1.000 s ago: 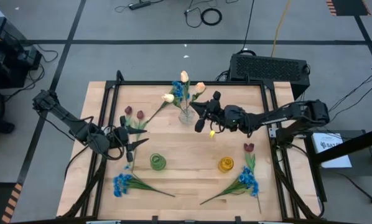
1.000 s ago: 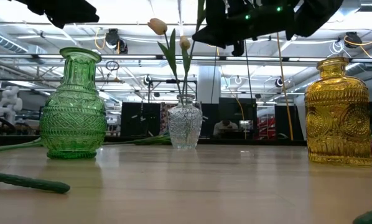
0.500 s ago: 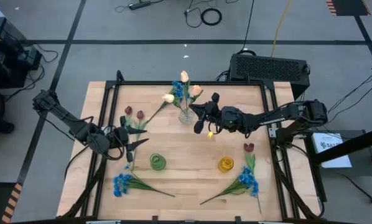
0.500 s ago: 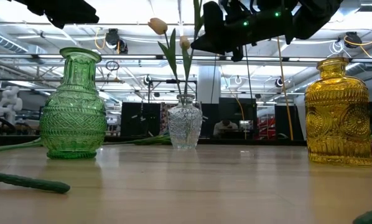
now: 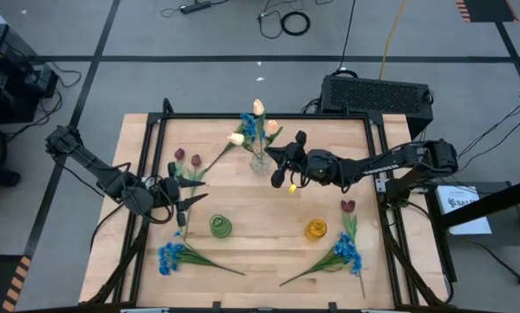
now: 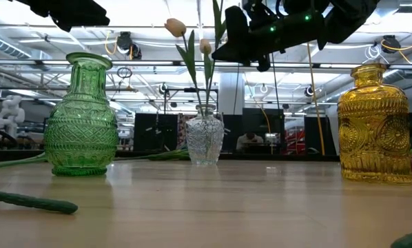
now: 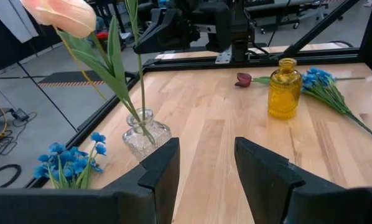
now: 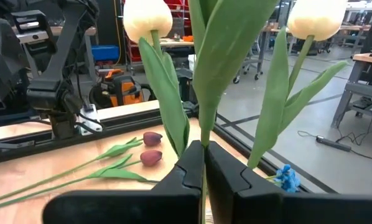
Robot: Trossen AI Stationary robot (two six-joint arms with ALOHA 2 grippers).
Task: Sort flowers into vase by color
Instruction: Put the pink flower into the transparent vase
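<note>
Beside the clear vase [image 5: 259,160], your right gripper [image 5: 281,163] pinches a cream tulip [image 8: 147,18] stem; it is light and springy, so grip low. Left gripper [image 5: 180,201] waits parted, well left.

floor [image 5: 199,52]: grey, dark tape lines | cables [image 5: 286,19] lying loose | ceiling lights [image 6: 144,38]: on

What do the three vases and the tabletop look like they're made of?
Green vase, yellow vase and clear vase: apparently pressed glass, translucent and glossy, with embossed patterns that catch the light; moulded plastic can't be ruled out. Tabletop: light wood in joined strips with visible grain and a smooth, lightly sheened finish, butcher-block style.
</note>
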